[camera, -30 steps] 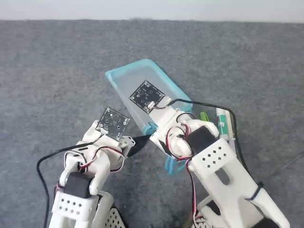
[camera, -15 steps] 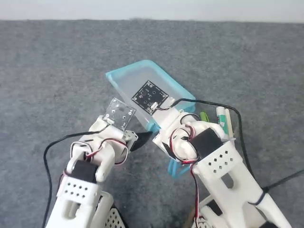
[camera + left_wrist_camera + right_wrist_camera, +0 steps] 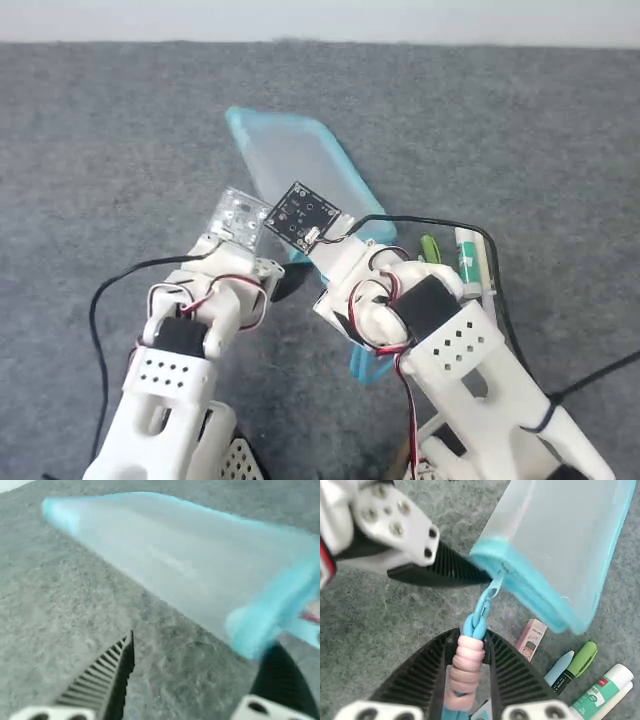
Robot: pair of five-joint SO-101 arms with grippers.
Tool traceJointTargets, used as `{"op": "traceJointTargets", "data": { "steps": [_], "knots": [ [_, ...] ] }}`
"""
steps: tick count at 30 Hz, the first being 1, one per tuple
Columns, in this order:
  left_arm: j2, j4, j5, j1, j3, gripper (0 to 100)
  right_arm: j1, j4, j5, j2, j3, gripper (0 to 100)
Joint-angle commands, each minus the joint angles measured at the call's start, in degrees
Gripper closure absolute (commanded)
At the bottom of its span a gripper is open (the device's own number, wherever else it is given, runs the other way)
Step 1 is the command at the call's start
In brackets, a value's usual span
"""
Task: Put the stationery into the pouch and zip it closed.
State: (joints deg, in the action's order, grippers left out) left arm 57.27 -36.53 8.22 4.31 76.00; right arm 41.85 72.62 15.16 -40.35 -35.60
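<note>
Translucent soft-plastic pouch with turquoise zip trim (image 3: 295, 175) sits tilted over the grey felt counter (image 3: 110, 130). It looks light and floppy, so its stiffer zip seam is likely the best hold. The right gripper (image 3: 469, 632) is clamped on the pink ribbed zip pull (image 3: 465, 665); the left gripper (image 3: 200, 647) has its jaws apart by the pouch's corner.

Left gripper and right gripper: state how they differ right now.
The left gripper is open, its fingers wide apart with nothing clamped; the right gripper is shut on the pink ringed zipper pull. The left gripper's finger lies at the corner of the translucent blue-edged pouch; the right gripper stands off the pouch, linked only by the pull. Both have black ribbed fingers.
</note>
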Motion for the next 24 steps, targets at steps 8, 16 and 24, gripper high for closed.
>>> {"op": "traceJointTargets", "data": {
  "steps": [8, 16, 24],
  "knots": [
    [0.0, -3.08, -1.58, -0.97, -6.11, 63, 0.57, -3.91, 1.41, -2.15, -3.16, 99.3],
    [6.24, -15.91, 1.41, -1.14, -6.81, 63, -0.75, -7.16, 0.79, -2.15, -5.54, 99.3],
    [21.54, -24.97, 3.6, -0.97, -4.79, 63, -3.21, -8.04, -0.53, -2.15, -4.66, 99.3]
  ]
}}
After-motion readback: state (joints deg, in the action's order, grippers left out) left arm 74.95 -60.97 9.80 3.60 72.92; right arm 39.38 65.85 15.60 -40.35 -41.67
